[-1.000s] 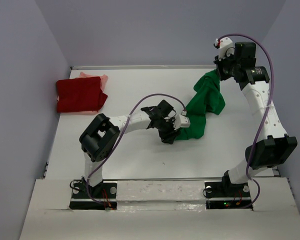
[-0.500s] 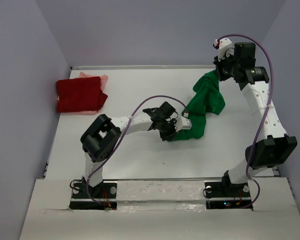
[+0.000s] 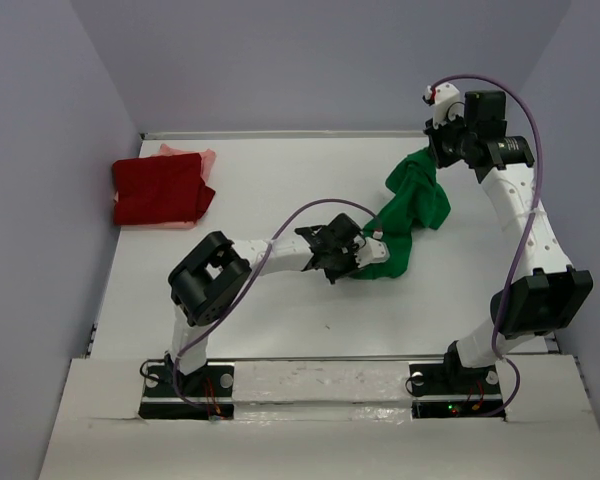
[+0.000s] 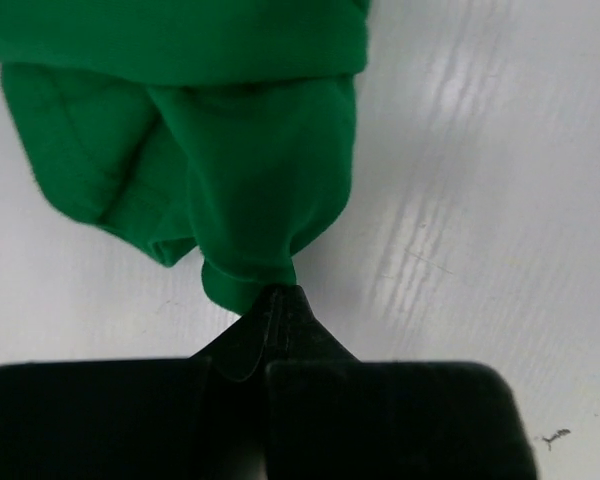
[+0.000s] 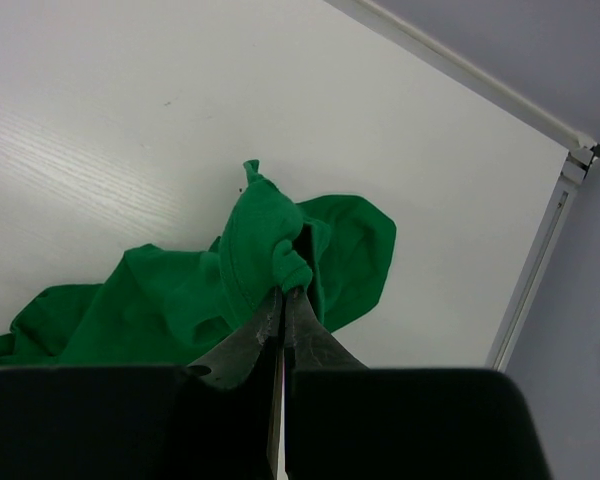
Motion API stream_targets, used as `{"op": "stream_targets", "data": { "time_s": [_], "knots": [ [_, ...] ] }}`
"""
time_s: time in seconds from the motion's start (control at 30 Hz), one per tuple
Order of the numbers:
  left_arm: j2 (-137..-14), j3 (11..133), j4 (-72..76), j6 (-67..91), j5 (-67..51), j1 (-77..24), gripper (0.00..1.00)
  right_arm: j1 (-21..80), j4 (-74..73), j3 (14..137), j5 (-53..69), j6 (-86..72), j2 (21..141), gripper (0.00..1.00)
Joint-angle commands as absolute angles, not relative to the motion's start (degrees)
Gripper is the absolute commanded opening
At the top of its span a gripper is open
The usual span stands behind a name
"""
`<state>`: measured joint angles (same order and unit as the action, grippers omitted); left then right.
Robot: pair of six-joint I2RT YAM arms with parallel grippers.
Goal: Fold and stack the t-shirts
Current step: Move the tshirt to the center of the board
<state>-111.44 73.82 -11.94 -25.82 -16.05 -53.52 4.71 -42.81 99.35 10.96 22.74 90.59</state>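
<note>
left fingers (image 4: 275, 300) clamped shut on a bunched lower fold of green t-shirt (image 3: 410, 205), middle of counter (image 3: 260, 320) | shirt crumpled, strung up toward far right corner | right fingers (image 5: 280, 296) pinched closed on its raised knot | overhead only: folded dark red t-shirt (image 3: 160, 190) atop pale pink t-shirt (image 3: 202, 158), far left corner

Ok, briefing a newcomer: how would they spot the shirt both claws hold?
On the white table, look right of centre. Only the green t-shirt there is bunched up; the dark red t-shirt and pink t-shirt lie stacked far left.
</note>
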Motion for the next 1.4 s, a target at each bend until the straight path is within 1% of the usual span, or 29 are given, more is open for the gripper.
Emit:
{"op": "stream_targets", "data": {
  "time_s": [0.0,0.2,0.37,0.4,0.5,0.53,0.6,0.73,0.8,0.9,1.1,1.2,1.37],
  "knots": [
    [-104.3,70.9,-6.2,-23.8,-2.0,-54.8,0.00,4.7,-40.0,99.7,11.3,23.1,88.8,0.00],
    [-99.8,69.5,-0.5,-24.7,18.1,-54.6,0.00,4.7,-39.8,101.8,9.2,23.3,88.9,0.00],
    [-95.8,69.5,2.9,-27.1,28.6,-52.8,0.00,4.7,-38.9,104.1,4.0,22.9,90.0,0.00],
    [-95.0,69.1,4.1,-28.2,31.0,-52.6,0.00,4.7,-38.2,104.2,3.3,22.9,89.9,0.00],
    [-92.5,63.6,13.2,-36.6,43.0,-51.9,0.00,4.7,-36.8,103.8,1.7,22.8,89.9,0.00],
    [-92.0,62.9,14.8,-38.0,44.6,-51.3,0.00,4.7,-36.6,103.7,1.2,22.9,90.0,0.00],
    [-91.6,63.0,15.7,-37.7,44.9,-47.5,0.00,4.7,-35.6,103.1,0.4,23.1,90.2,0.00],
    [-92.7,70.9,4.4,-29.8,39.3,-37.5,0.00,4.7,-33.2,102.1,-3.8,24.3,91.0,0.00],
    [-93.2,74.5,1.9,-26.9,36.8,-32.0,0.00,4.7,-32.3,102.7,-4.5,24.3,91.9,0.00],
    [-93.5,77.7,0.1,-25.5,35.6,-27.1,0.00,4.1,-29.9,103.5,-7.0,24.1,93.7,0.00],
    [-93.1,80.1,-2.7,-24.3,34.8,-21.5,0.00,4.1,-21.4,102.8,-10.7,23.3,94.8,0.00],
    [-92.1,80.6,-3.5,-23.9,33.9,-20.3,0.00,3.6,-20.1,104.4,-11.2,23.1,95.7,0.00],
    [-90.4,82.1,-3.3,-24.2,35.8,-19.9,0.00,3.6,-19.6,108.7,-10.6,23.2,96.7,0.00]
  ]
}}
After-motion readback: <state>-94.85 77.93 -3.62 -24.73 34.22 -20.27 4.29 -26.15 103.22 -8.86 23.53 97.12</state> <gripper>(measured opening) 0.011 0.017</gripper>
